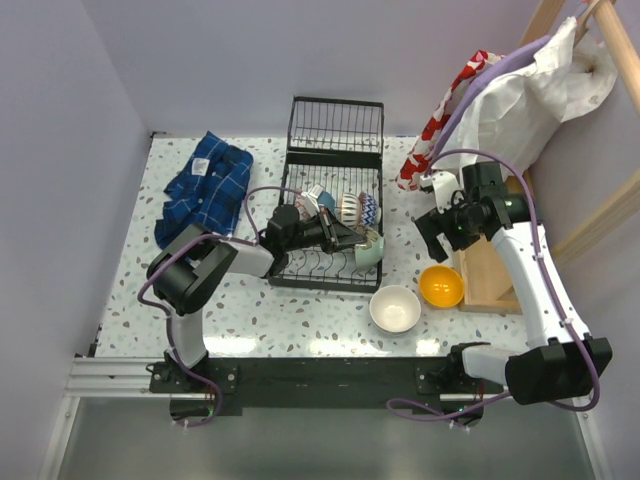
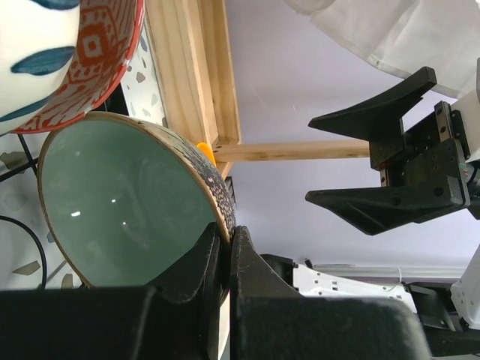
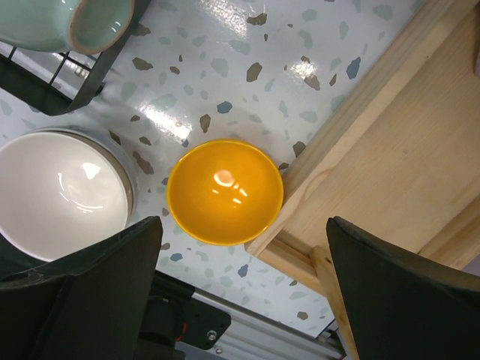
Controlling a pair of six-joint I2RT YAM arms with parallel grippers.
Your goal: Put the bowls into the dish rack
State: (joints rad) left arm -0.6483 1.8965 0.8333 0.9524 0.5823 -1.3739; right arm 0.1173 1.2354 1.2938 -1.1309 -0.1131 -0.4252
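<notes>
The dish rack (image 1: 333, 150) is seen at the centre of the top view, on the speckled tabletop (image 1: 280, 320), with patterned bowls (image 1: 345, 208) stood on edge among its tines. The left gripper (image 1: 352, 240) is clamped on the rim of a pale green bowl (image 1: 370, 248), which is held tilted at the rack's lower right corner. In the left wrist view its fingers (image 2: 251, 270) are pressed together on that rim, below a red-patterned bowl (image 2: 90, 52). The right gripper (image 1: 438, 228) is held empty with its jaws wide apart, above an orange bowl (image 1: 441, 286). That bowl is set against a wooden tray (image 1: 490, 275) at the right. A white bowl (image 1: 395, 308) is placed just left of the orange one, outside the rack. A blue plaid cloth (image 1: 205, 185) is laid at the upper left.
</notes>
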